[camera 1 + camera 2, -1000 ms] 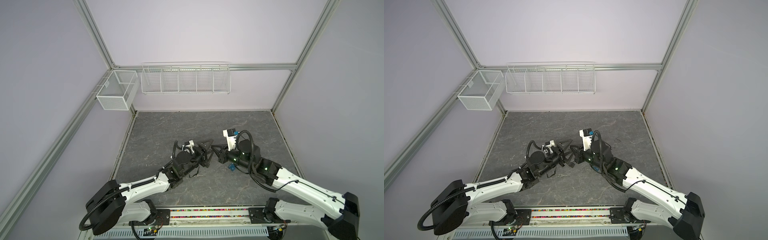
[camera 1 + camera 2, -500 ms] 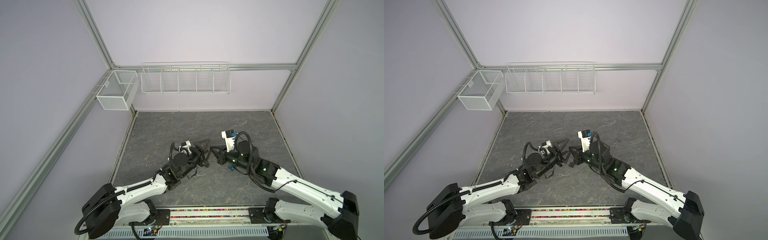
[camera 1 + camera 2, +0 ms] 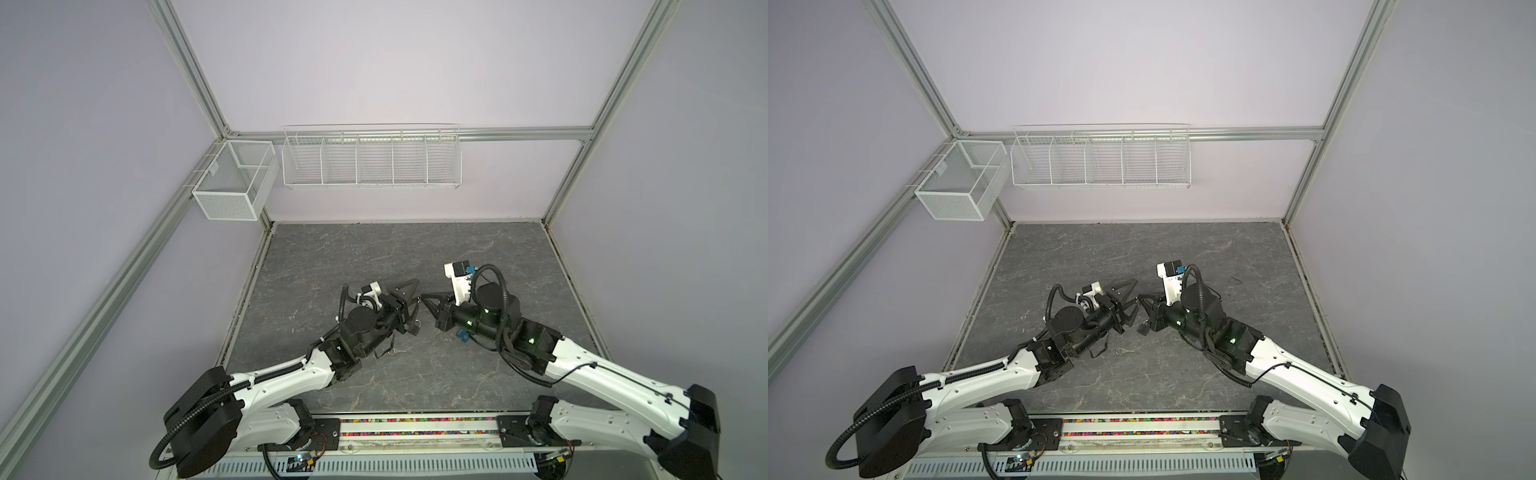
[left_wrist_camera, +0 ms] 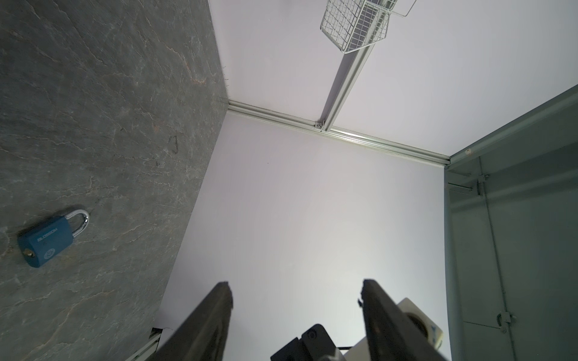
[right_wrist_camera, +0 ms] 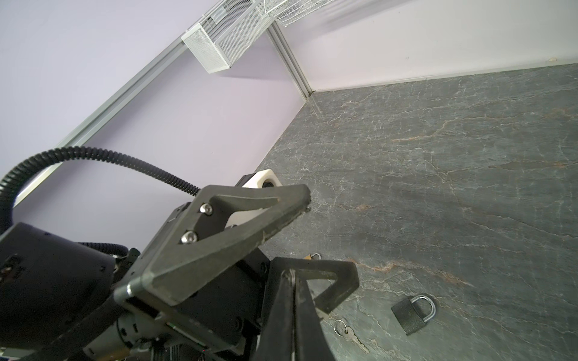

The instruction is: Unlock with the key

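A small key (image 5: pixel 352 337) on a ring lies flat on the grey table; it also shows in both top views (image 3: pixel 1123 351). A black padlock (image 5: pixel 413 314) rests near it. My right gripper (image 5: pixel 291 276) is shut, with a thin glint at its tip that I cannot identify. Its tip sits between the spread fingers of my left gripper (image 4: pixel 297 283), which is open and holds nothing. In both top views the two grippers (image 3: pixel 417 303) (image 3: pixel 423 297) meet tip to tip at mid-table, above the black padlock (image 3: pixel 414 329).
A blue padlock (image 4: pixel 47 242) lies on the table under the right arm's wrist (image 3: pixel 463 334). A small brass padlock (image 5: pixel 312 257) peeks from behind the left gripper's lower finger. White wire baskets (image 3: pixel 372 160) (image 3: pixel 235 180) hang on the back wall.
The left arm has drawn back slightly and its jaws have narrowed a little. The right gripper stays shut in about the same place.
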Controlling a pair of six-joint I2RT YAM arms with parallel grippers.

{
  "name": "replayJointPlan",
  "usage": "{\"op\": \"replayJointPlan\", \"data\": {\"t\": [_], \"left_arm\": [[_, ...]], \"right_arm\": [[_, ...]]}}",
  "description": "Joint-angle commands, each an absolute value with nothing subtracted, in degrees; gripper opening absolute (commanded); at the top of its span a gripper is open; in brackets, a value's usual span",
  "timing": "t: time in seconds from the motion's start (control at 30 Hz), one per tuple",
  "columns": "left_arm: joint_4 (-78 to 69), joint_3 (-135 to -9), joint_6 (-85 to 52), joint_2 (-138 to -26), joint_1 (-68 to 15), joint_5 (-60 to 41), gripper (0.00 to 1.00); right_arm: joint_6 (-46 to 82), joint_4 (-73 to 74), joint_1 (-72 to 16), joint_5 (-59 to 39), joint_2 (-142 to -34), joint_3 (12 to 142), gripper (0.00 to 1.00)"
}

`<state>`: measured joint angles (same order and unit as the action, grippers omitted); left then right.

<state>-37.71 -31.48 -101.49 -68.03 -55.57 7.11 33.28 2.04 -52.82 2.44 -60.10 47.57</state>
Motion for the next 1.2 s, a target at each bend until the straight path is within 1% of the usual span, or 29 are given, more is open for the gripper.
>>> {"op": "replayJointPlan", "data": {"t": [0.0, 0.2, 0.37, 0.43, 0.7, 0.8, 0.87, 0.97, 1.07, 1.17], "left_arm": [[-39.20, -31.11, -103.31, -68.50, -55.90, 7.45, 0.70], [-39.94, -31.82, -103.62, -69.05, -55.99, 7.03, 0.74], [-41.18, -30.66, -104.39, -68.59, -55.99, 8.19, 0.75], [-41.62, -30.02, -104.46, -68.07, -55.99, 8.77, 0.73], [-39.99, -29.27, -104.34, -66.76, -55.99, 9.78, 0.63], [-40.40, -29.41, -104.42, -67.05, -55.99, 9.67, 0.56], [-40.70, -29.56, -104.37, -67.15, -55.99, 9.49, 0.55], [-40.52, -29.36, -104.42, -67.06, -55.99, 9.76, 0.48], [-40.73, -29.44, -104.44, -67.06, -55.99, 9.66, 0.45], [-40.48, -29.38, -104.41, -66.90, -55.99, 9.84, 0.38]], "right_arm": [[32.08, 4.86, -53.43, 2.00, -60.27, 48.67, 0.06], [32.63, 6.94, -53.57, 1.56, -62.55, 48.21, 0.07], [32.52, 6.72, -53.66, 1.72, -63.36, 48.25, 0.07], [32.75, 6.15, -53.71, 1.77, -63.34, 47.64, 0.06], [33.13, 6.20, -53.83, 2.66, -60.27, 45.90, 0.06], [32.99, 5.97, -53.79, 2.11, -60.45, 45.71, 0.07], [32.95, 5.80, -53.78, 1.54, -60.75, 45.58, 0.06], [32.95, 6.06, -53.93, 1.56, -60.48, 45.34, 0.06], [32.91, 5.71, -53.94, 1.78, -60.25, 45.18, 0.06], [33.13, 5.84, -53.91, 2.25, -59.72, 44.71, 0.06]]}}
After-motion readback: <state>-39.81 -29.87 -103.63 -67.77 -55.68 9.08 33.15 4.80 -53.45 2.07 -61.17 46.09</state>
